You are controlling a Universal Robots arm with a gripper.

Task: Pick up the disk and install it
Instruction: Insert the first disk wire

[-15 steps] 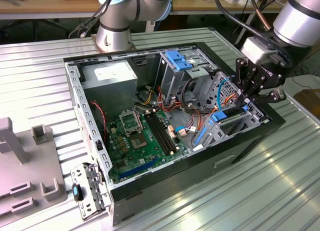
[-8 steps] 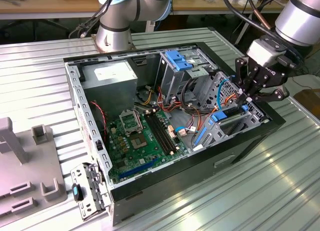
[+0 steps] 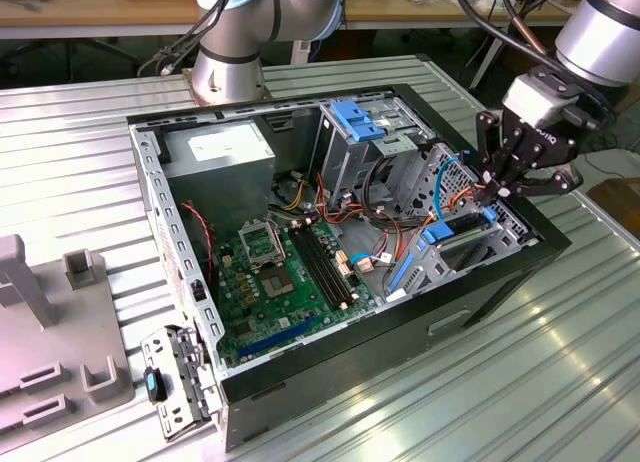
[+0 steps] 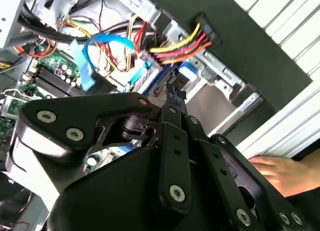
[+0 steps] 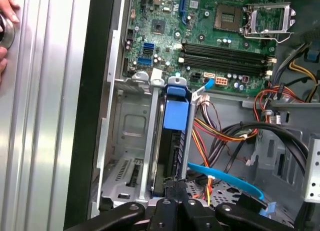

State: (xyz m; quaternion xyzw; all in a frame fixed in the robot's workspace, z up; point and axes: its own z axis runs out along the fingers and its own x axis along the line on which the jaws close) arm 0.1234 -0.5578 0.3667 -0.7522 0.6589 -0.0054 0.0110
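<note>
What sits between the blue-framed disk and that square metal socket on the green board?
Long black memory slots cross the motherboard between the disk and socket; the first wrist view shows it.

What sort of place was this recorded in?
Most likely a robotics lab or workshop: an open desktop computer case lies on a ribbed metal table, a robot arm's base stands just behind it, and a wooden workbench runs along the back.
</note>
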